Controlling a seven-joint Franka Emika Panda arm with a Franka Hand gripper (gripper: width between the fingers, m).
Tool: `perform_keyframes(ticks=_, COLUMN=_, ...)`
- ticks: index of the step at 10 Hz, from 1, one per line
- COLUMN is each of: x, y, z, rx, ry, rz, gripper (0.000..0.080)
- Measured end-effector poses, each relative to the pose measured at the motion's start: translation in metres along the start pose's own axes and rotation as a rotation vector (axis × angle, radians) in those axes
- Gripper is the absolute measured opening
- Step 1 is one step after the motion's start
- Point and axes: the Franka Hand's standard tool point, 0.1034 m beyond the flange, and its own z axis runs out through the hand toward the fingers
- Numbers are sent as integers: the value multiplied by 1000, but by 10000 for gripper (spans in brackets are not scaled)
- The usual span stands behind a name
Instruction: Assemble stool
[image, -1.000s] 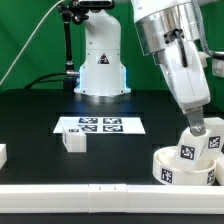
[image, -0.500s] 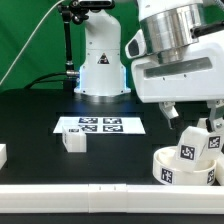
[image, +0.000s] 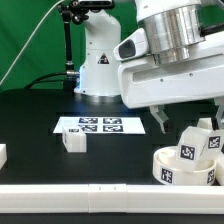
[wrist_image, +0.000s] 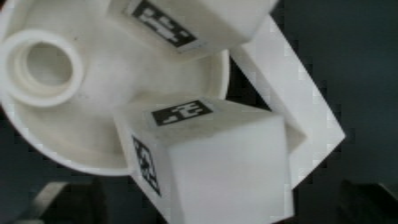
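Gripper, jaws spread and holding nothing, stays above leg. Leg stands in seat, exterior view's right. Second leg unmoved near marker board.

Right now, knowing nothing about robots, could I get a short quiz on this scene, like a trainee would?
1. Pick one: the seat sits at the exterior view's A) left, B) middle, C) right.
2. True or false: the loose leg lies inside the seat.
3. Short answer: which flat tagged sheet lies beside that leg?
Key: 1 C. 2 false, it stands alone on the table. 3 the marker board.
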Motion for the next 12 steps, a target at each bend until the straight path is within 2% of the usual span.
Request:
perform_keyframes(ticks=1, x=0, y=-3, z=0, rx=-24, ry=19, rz=-191, gripper=649)
perform_keyframes(ticks=2, x=2, y=-4, z=0, rx=-31, ry=35, rz=-373, gripper=649)
perform_keyframes(ticks=4, x=-2, y=-9, z=3, rx=-70, ry=26, rz=-647, gripper=649)
perform_keyframes(ticks=5, x=-3, y=-12, z=3, rx=-81, ry=22, rz=-702, gripper=649)
perform_keyframes(ticks=8, x=1, y=-8, z=3, rx=-94, ry=18, rz=-879, gripper=649)
perform_keyframes(ticks=12, x=1, y=-3, z=5, rx=-138, ry=15, rz=-1225, gripper=649)
